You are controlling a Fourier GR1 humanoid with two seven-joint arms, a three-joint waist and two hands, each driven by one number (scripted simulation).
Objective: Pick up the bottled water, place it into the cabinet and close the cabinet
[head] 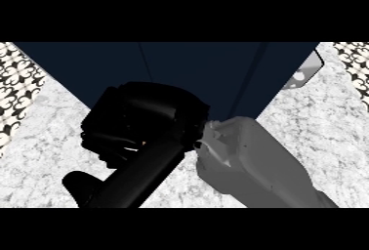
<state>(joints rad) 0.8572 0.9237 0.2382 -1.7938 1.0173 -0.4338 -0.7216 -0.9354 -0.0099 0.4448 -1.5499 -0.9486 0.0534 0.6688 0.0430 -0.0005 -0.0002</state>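
my right forearm (263,166), grey and broad, rises from the lower edge of the head view toward the dark navy cabinet (194,68), which fills the upper middle of the frame. the forearm's far end meets the cabinet's lower front edge, and my right robot hand itself is in plain view, joined to it; i cannot tell how its fingers stand or whether it holds anything.

left of the forearm, a large black mass (144,122) sits against the cabinet's lower left face, with a black limb (122,180) running down to the bottom edge. this looks to be my right robot hand and its thumb, close to the lens, but its fingers merge into one dark shape and i cannot tell if they are curled or straight.

the bottled water shows nowhere in this view; whether it is behind the dark mass or inside the cabinet cannot be told.

thin vertical seams cross the cabinet's face. at its upper right corner a pale grey metal bracket (306,73) with small holes juts out. the mottled white stone worktop (317,127) spreads on both sides of the cabinet. a black-and-white patterned tile surface (18,83) borders the far left and appears again at the upper right corner.

no label, brand or writing can be read anywhere.
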